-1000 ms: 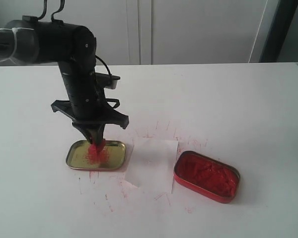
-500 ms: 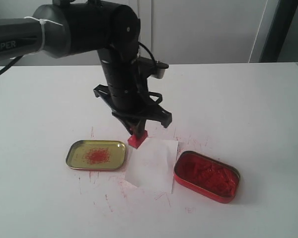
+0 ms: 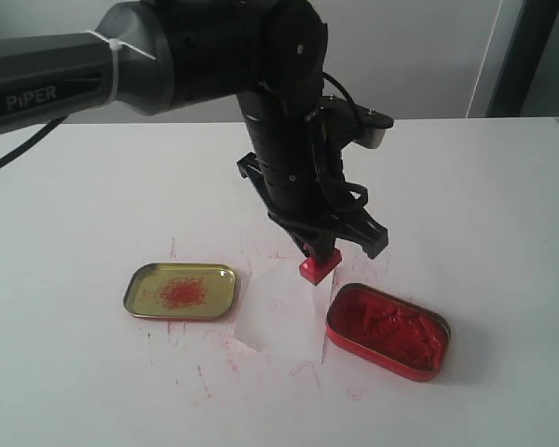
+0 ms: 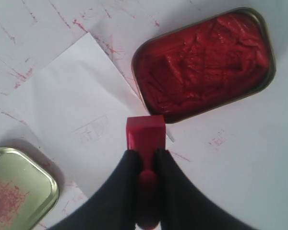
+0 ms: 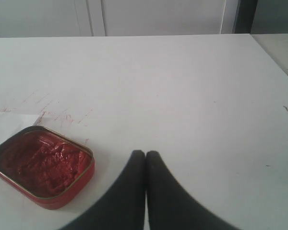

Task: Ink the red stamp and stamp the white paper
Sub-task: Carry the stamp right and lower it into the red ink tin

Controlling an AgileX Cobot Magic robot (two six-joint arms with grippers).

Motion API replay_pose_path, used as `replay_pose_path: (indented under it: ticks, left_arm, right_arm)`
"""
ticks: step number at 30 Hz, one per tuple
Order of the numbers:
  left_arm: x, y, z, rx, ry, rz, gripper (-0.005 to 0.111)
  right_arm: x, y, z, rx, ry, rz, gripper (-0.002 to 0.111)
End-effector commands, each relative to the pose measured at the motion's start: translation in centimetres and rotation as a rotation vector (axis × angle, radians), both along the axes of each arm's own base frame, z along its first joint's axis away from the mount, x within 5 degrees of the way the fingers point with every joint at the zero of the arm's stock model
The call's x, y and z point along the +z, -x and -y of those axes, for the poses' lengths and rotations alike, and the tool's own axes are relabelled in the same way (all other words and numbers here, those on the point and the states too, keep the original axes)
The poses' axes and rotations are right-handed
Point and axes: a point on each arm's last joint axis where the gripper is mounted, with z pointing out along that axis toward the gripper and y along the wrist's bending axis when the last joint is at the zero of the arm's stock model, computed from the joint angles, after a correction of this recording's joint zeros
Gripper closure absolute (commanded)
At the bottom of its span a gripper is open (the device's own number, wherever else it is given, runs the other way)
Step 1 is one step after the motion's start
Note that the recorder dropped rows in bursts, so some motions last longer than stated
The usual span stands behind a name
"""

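Just below the middle of the frame, the left claw (image 3: 320,253) is clamped on the red stamp (image 3: 319,268), over the white paper's (image 3: 278,318) right edge and beside the red ink tin (image 3: 388,331). The right claw (image 5: 145,156) has its fingers pressed together above the desk (image 5: 206,96).

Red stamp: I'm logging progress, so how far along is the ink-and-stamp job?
Done: the left gripper has the red stamp clamped by its handle, and the white paper carries only a faint rectangular mark. In hand: the stamp hangs at the paper's edge next to the tin of red ink. Left: press it into the ink, then onto the paper. The right gripper sits shut and empty.
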Motion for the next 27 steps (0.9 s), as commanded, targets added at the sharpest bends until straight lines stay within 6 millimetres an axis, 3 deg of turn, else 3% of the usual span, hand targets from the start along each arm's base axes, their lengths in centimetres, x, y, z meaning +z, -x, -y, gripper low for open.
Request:
replay_pose_path:
  ticks: [1,11,17,22,27]
  left_arm:
    - [0.3,0.3,0.2,-0.014,0.013,-0.009,0.107]
    - [-0.2,1.8,1.4,-0.094,-0.048,0.012,0.107]
    - [-1.5,1.7,5.0,-0.2,-0.084,0.0,0.107]
    - [-3.9,1.5,7.5,-0.272,-0.093,-0.031,0.107]
    - [-5.2,1.4,8.3,-0.309,-0.076,-0.058,0.107]
  right_arm:
    - [0.0,0.0,0.0,-0.003,0.003,0.013,0.108]
    - [0.0,0.0,0.0,-0.003,0.003,0.013,0.108]
    - [0.0,0.0,0.0,-0.003,0.003,0.013,0.108]
    - [0.0,0.0,0.0,-0.003,0.003,0.013,0.108]
    - [0.0,0.0,0.0,-0.003,0.003,0.013,0.108]
